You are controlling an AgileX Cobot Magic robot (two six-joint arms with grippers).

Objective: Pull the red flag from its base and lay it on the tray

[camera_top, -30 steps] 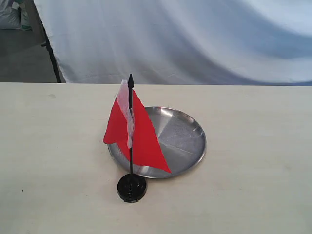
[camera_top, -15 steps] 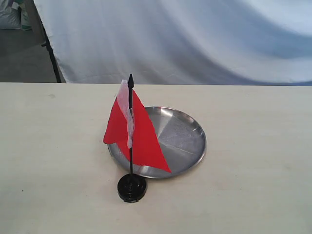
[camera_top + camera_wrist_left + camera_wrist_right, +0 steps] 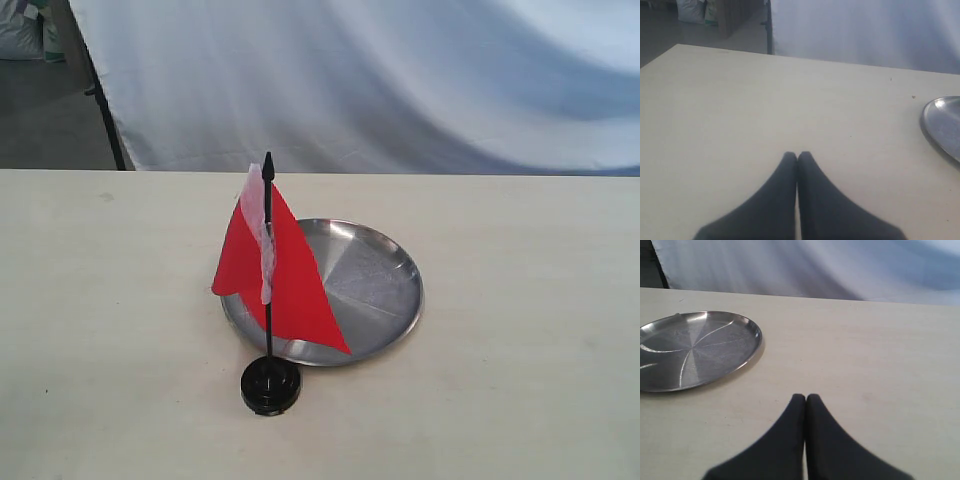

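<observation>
The red flag (image 3: 285,280) stands upright, its thin black stick planted in the small round black base (image 3: 270,386) near the table's front. Just behind it lies the round steel tray (image 3: 385,285), bare inside; part of its rim is hidden by the cloth. No arm shows in the exterior view. In the left wrist view my left gripper (image 3: 797,156) is shut on nothing above bare table, with the tray's rim (image 3: 935,125) at the frame's edge. My right gripper (image 3: 805,398) is likewise shut and holds nothing; the tray (image 3: 692,347) lies some way off, and the flag is out of that view.
The pale table (image 3: 520,380) ends at a far edge in front of a white cloth backdrop (image 3: 400,80). A dark stand leg (image 3: 105,110) and some bags (image 3: 25,30) sit beyond the far left corner.
</observation>
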